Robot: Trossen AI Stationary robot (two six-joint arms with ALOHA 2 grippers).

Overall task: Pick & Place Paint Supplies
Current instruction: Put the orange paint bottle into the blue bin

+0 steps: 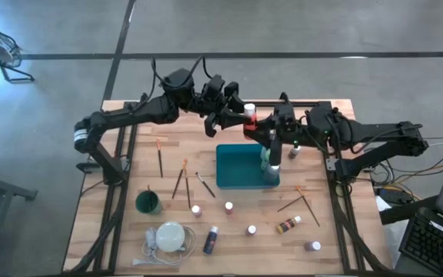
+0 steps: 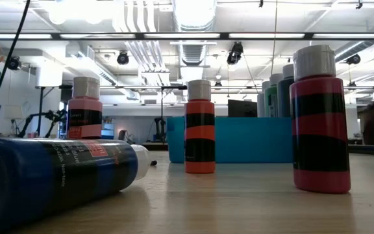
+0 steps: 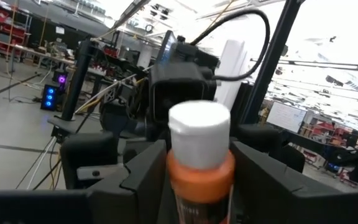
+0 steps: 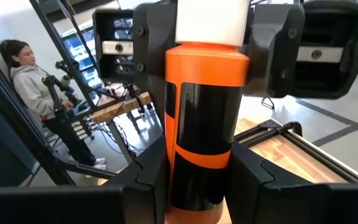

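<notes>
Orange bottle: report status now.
Right claw shut on orange bottle, aloft beyond teal tray. Left claw at its cap. No obstruction seen.

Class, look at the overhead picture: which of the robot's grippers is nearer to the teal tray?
Right. The right gripper meets the left gripper at an orange bottle held above the table beyond the teal tray; the right one sits slightly closer to the tray's far edge.
</notes>
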